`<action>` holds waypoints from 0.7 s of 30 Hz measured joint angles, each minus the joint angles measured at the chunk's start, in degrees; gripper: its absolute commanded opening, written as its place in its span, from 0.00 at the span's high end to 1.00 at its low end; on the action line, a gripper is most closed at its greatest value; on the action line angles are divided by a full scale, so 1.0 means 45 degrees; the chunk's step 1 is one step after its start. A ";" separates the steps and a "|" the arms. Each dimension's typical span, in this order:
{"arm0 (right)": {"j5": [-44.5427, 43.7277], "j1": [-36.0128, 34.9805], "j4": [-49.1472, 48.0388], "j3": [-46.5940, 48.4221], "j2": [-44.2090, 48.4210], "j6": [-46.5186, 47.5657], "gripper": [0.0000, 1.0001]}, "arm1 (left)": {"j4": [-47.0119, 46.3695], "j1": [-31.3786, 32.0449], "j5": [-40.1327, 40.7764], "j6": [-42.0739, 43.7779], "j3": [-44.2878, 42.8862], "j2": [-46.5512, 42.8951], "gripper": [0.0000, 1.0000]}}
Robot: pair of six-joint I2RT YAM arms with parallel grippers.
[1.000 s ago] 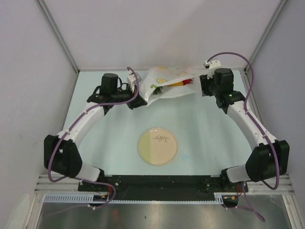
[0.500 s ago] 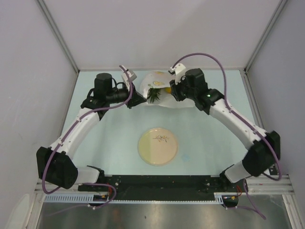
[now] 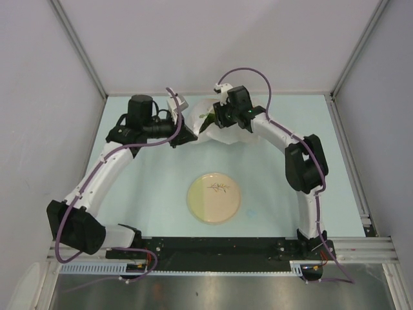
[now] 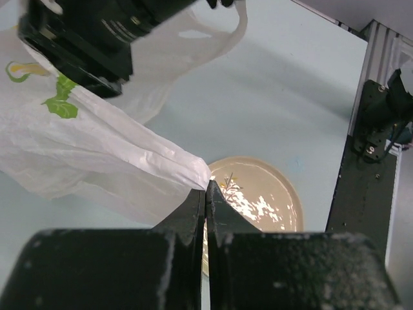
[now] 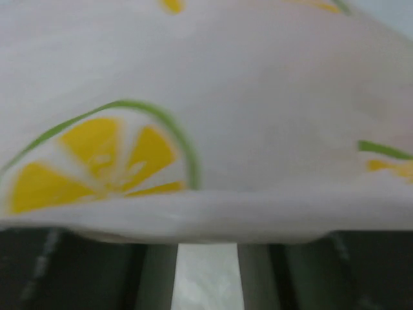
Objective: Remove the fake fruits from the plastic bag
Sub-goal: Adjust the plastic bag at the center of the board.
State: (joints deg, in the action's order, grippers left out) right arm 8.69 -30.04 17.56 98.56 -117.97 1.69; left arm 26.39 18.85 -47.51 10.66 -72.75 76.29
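Your left gripper (image 4: pixel 205 190) pinches the plastic bag (image 3: pixel 227 135) at upper centre, pineapple leaves (image 3: pixel 205 119) peeking out; your right gripper (image 3: pixel 211 123), partly spread at its mouth, may snag film and drag everything.

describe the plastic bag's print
Yellow lemon slices, green leaves on white plastic bag; right wrist view best.

One plastic bag (image 3: pixel 226 134), one plate (image 3: pixel 201 208) and two robot arms (image 3: pixel 97 175) (image 3: pixel 304 166).
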 measured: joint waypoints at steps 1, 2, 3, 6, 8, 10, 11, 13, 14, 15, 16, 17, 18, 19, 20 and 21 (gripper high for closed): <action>-0.0015 0.0097 -0.0248 0.0228 -0.0248 -0.0257 0.52 | 0.0141 0.0005 -0.0068 0.0092 -0.0019 -0.0024 1.00; -0.0136 0.0151 -0.0379 0.0214 -0.0321 -0.0418 0.52 | 0.0335 0.0010 -0.0136 0.0117 -0.0024 -0.0073 1.00; -0.0384 0.0175 -0.0345 0.0141 -0.0330 -0.0520 0.52 | 0.0597 0.0010 -0.0194 0.0112 0.0000 -0.0175 1.00; -0.0869 -0.0214 -0.0243 -0.0015 -0.0282 -0.0447 0.52 | 0.0612 0.0024 -0.0301 0.0063 0.0670 -0.0879 1.00; -0.0879 -0.0729 -0.0029 -0.0267 -0.0160 -0.0374 0.51 | 0.0364 0.0044 -0.0301 -0.0029 0.1481 -0.1632 1.00; -0.0801 -0.1239 0.0165 -0.0913 0.0131 -0.0296 0.53 | -0.0175 0.0068 -0.0257 -0.0287 0.2220 -0.2244 1.00; -0.0763 -0.1447 0.0185 -0.1282 0.0248 -0.0165 0.55 | -0.0432 0.0083 -0.0253 -0.0413 0.2429 -0.2385 1.00; -0.0719 -0.1647 0.0204 -0.2132 0.0486 0.0121 0.58 | -0.0806 0.0078 -0.0185 -0.0554 0.2599 -0.2404 1.00; -0.0729 -0.1647 0.0233 -0.2531 0.0554 0.0214 0.58 | -0.0840 0.0078 -0.0126 -0.0578 0.2608 -0.2365 1.00; -0.0719 -0.1574 0.0204 -0.3011 0.0617 0.0287 0.59 | -0.0840 0.0078 -0.0083 -0.0568 0.2603 -0.2346 1.00; -0.0699 -0.1481 0.0253 -0.3390 0.0670 0.0321 0.58 | -0.0782 0.0078 -0.0029 -0.0534 0.2594 -0.2322 1.00; -0.0656 -0.1375 0.0345 -0.3701 0.0709 0.0355 0.57 | -0.0709 0.0078 0.0005 -0.0466 0.2589 -0.2293 1.00; -0.0617 -0.1297 0.0418 -0.3861 0.0733 0.0364 0.56 | -0.0661 0.0078 0.0068 -0.0437 0.2589 -0.2263 1.00; -0.0597 -0.1229 0.0457 -0.3973 0.0777 0.0369 0.55 | -0.0607 0.0078 0.0097 -0.0398 0.2589 -0.2225 1.00; -0.0593 -0.1151 0.0452 -0.3997 0.0850 0.0355 0.55 | -0.0597 0.0078 0.0146 -0.0359 0.2589 -0.2186 1.00; -0.0617 -0.1083 0.0403 -0.3997 0.0967 0.0335 0.55 | -0.0602 0.0078 0.0180 -0.0355 0.2589 -0.2137 1.00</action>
State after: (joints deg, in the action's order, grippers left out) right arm 5.91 -34.92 19.38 80.58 -113.62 3.20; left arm 23.68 19.20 -46.70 9.06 -61.10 66.67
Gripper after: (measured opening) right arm 0.441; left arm 0.005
